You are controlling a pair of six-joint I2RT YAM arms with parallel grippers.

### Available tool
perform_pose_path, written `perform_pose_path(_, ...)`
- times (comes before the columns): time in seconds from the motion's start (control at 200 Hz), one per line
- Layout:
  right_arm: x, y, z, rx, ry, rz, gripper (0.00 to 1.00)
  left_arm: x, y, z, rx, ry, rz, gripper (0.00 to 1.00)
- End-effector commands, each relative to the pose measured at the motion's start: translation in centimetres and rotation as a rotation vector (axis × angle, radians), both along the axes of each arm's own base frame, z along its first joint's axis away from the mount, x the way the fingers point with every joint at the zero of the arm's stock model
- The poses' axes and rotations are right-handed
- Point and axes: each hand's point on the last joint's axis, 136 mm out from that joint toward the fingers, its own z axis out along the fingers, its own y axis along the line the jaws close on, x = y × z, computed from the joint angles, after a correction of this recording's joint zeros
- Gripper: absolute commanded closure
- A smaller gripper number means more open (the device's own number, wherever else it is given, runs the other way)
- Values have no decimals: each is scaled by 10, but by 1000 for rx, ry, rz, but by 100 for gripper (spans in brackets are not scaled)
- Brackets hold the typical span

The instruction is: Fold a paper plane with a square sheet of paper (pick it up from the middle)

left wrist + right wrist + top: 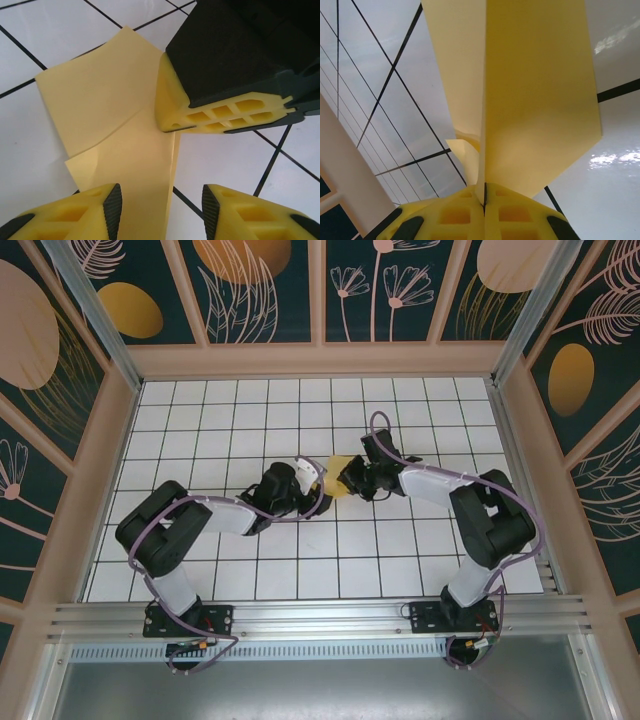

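Hovering left tool (160,210): jaws apart over the near strip of the thin yellow square sheet of paper (100,95), mid-tabletop.
Beyond it, right tool (484,200): clamped on the sheet's folded edge.
Handling: light, limp, creases easily; we would pinch along the crease.
Surroundings: white gridded tabletop (250,410); right tool crowds the fold.

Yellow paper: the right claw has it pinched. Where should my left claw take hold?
Probably the flat strip of the paper running between the fingers of the open left claw, at its straight edge, approached from the end opposite the right claw. The curled flap beside it would likely buckle.
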Motion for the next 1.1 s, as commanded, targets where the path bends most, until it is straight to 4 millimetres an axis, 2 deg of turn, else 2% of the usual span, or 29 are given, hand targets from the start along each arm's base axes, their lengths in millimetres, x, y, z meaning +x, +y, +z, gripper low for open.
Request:
perform_pose_path(0.0,-1,7,1,20,47,7,100,2,-12,4,-13,-52,-59,56)
perform_pose_path(0.325,-2,11,3,36,77,19,100,15,1,2,31,-131,17,73)
perform_pose_path(0.821,-2,8,8,46,92,23,99,8,0,-12,57,-113,-20,71)
perform_pose_path(0.936,-2,7,8,49,92,24,98,9,2,-14,68,-114,-12,78)
perform_pose_path(1.031,1,3,9,42,78,22,91,9,3,-15,69,-112,-7,85)
perform_pose_path(1.091,5,-2,13,49,31,10,76,7,2,-16,60,-105,-11,88)
